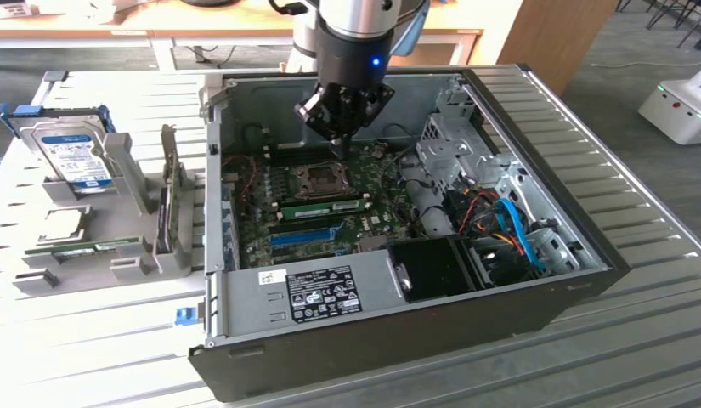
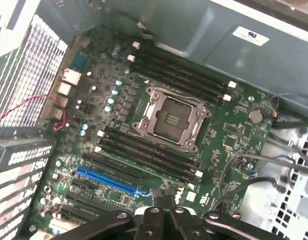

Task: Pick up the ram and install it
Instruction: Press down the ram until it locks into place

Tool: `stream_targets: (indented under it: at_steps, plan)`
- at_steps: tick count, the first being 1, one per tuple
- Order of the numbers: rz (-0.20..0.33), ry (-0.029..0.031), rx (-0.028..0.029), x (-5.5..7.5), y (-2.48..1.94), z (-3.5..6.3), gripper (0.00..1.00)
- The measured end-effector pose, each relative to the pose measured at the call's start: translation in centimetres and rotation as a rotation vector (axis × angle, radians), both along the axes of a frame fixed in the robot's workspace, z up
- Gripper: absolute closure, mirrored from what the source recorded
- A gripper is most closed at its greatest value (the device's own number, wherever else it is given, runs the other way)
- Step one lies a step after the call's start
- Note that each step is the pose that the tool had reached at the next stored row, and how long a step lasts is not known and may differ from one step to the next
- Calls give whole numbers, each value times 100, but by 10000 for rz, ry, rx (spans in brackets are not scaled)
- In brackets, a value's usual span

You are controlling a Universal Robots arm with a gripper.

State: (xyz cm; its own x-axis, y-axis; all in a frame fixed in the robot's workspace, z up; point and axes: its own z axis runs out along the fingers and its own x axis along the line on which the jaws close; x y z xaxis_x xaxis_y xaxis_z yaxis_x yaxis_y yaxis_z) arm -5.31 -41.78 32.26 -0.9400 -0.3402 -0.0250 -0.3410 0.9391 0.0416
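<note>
My gripper (image 1: 342,150) hangs shut over the open computer case (image 1: 577,280), above the far side of the motherboard (image 1: 379,217) near the CPU socket (image 1: 324,177). Nothing shows between its fingers. In the wrist view the shut gripper (image 2: 164,212) looks down on the socket (image 2: 171,119) and the black memory slots (image 2: 148,152) beside it. A green ram stick (image 1: 327,205) sits in a slot between the socket and the blue slot (image 1: 302,234). Another thin green stick (image 1: 93,248) lies in the grey fixture (image 1: 157,255) at the exterior view's left.
A silver hard drive (image 1: 76,153) with a blue label stands in the fixture. Inside the case are a black fan shroud (image 1: 441,268), blue and orange cables (image 1: 515,229) and a metal drive cage (image 1: 447,140). The case stands on a slatted metal table (image 1: 622,340).
</note>
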Motion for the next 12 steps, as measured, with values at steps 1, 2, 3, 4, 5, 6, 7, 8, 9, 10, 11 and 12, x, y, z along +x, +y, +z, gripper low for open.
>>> stream_targets:
  at_steps: [1,2,3,4,5,6,7,8,9,10,11,12]
  plan:
    - [-131,0,0,-2,0,-1,89]
    - [-260,0,1,-5,0,-2,89]
    - [-385,0,1,-7,0,-3,89]
    - [-521,0,0,-11,0,-4,89]
    - [-650,-1,1,-13,0,-5,89]
    - [-779,0,1,-16,0,-5,89]
    - [-911,0,0,-18,0,-6,89]
    - [-1049,0,1,-20,0,-8,89]
    - [-1185,0,1,-22,0,-8,89]
    - [-1339,-1,1,-24,0,-9,89]
    - [-1480,-1,0,-26,0,-10,89]
    - [-1623,0,1,-28,0,-11,89]
